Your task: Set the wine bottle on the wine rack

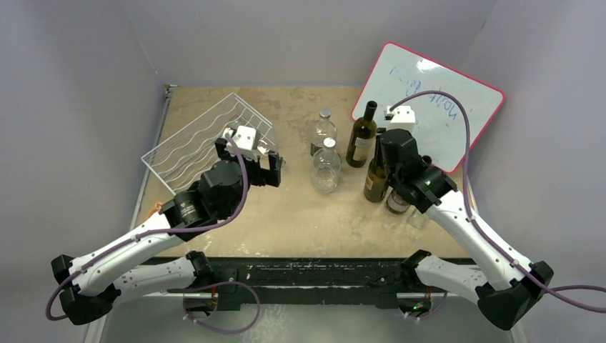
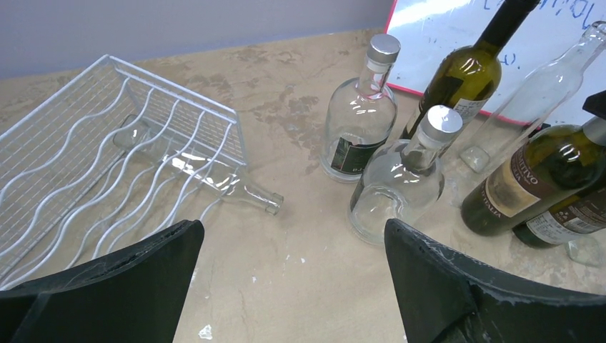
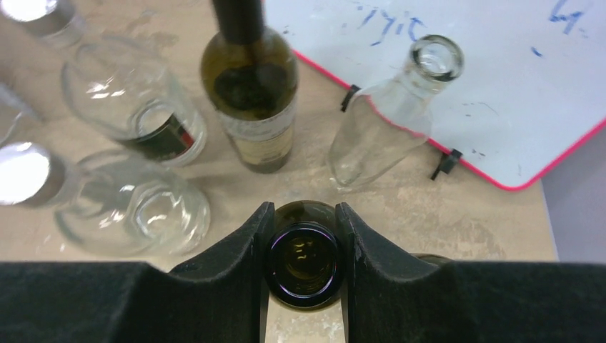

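My right gripper pinched the neck of the upright dark green glass wine bottle, a grip plain only in its wrist view. The left gripper stood spread near the white wire wine rack, well apart from that bottle.

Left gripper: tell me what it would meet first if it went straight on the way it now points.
I can't tell. Its wrist view shows the neck of the clear bottle lying on the wine rack to one side and the nearer capped bottle to the other, but depth is unclear, so whether it would clip either or pass both, and what it would then meet, stays open.
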Controlling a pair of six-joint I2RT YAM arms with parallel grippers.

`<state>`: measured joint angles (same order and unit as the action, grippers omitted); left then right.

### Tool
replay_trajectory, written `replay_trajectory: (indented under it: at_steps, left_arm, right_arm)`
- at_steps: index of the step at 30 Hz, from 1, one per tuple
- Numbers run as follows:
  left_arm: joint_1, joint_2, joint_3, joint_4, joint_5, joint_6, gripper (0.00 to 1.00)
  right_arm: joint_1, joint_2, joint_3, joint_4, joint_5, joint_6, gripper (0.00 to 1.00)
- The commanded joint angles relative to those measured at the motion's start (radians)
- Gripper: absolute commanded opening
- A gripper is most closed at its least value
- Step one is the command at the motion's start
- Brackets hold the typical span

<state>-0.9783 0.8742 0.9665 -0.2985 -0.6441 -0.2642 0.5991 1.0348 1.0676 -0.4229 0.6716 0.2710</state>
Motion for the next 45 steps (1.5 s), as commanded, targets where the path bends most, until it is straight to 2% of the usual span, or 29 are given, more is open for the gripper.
replay_trajectory:
  at_steps: [1, 7, 15, 18, 27, 36, 40, 45]
  left_arm:
    - [-0.002, 0.014, -0.008, 0.080, -0.019, -0.035, 1.00]
    - [-0.001, 0.001, -0.112, 0.218, 0.059, 0.009, 1.00]
    - [-0.002, 0.019, -0.254, 0.408, 0.328, 0.013, 1.00]
    - [-0.002, 0.060, -0.308, 0.495, 0.448, -0.002, 1.00]
    - [-0.003, 0.225, -0.423, 0.797, 0.647, -0.035, 0.97]
    - [-0.003, 0.312, -0.535, 1.014, 0.708, 0.032, 0.92]
    - [-0.003, 0.338, -0.555, 1.052, 0.736, 0.055, 0.92]
    - [-0.003, 0.330, -0.568, 1.073, 0.634, 0.046, 0.91]
  right_arm:
    - [-0.004, -0.064, 0.098, 0.050, -0.183, -0.109, 0.00]
    - [-0.003, -0.062, 0.143, 0.011, -0.423, -0.122, 0.00]
    - [-0.004, -0.040, 0.144, 0.041, -0.662, -0.129, 0.00]
    - [-0.003, -0.030, 0.150, 0.069, -0.747, -0.125, 0.00]
    - [-0.004, 0.014, 0.166, 0.131, -0.946, -0.095, 0.00]
    - [-0.003, 0.072, 0.185, 0.209, -1.075, -0.014, 0.00]
    - [-0.004, 0.077, 0.189, 0.235, -1.137, -0.002, 0.00]
    - [-0.004, 0.077, 0.188, 0.252, -1.209, -0.008, 0.00]
